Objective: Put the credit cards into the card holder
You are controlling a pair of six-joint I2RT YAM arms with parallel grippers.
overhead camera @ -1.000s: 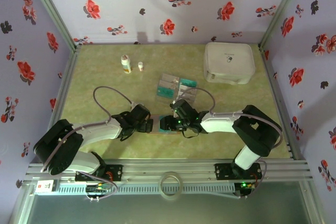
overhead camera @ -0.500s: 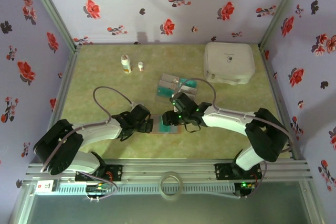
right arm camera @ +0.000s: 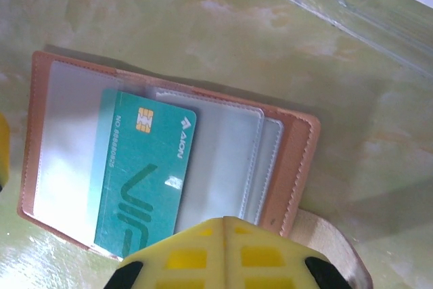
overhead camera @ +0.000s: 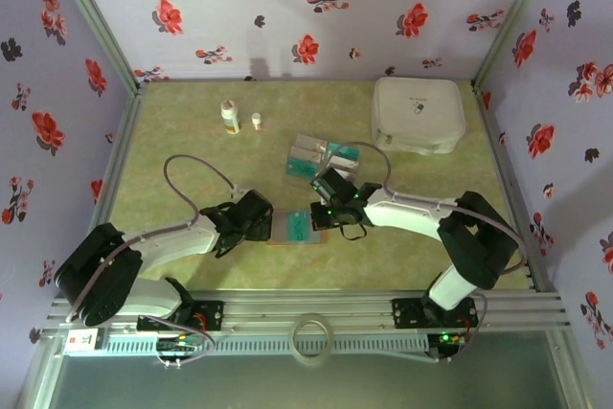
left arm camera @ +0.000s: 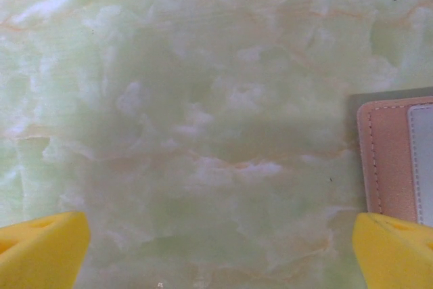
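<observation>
- Wide open: left end effector, over tabletop just beside card holder.
- Closed: right end effector, above card holder's edge.
- Spread open by tabletop's near edge: card holder, teal credit card on its clear pockets.

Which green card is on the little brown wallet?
The teal card with the gold chip, lying on the open card holder. The other teal cards sit farther back in the clear tray.
</observation>
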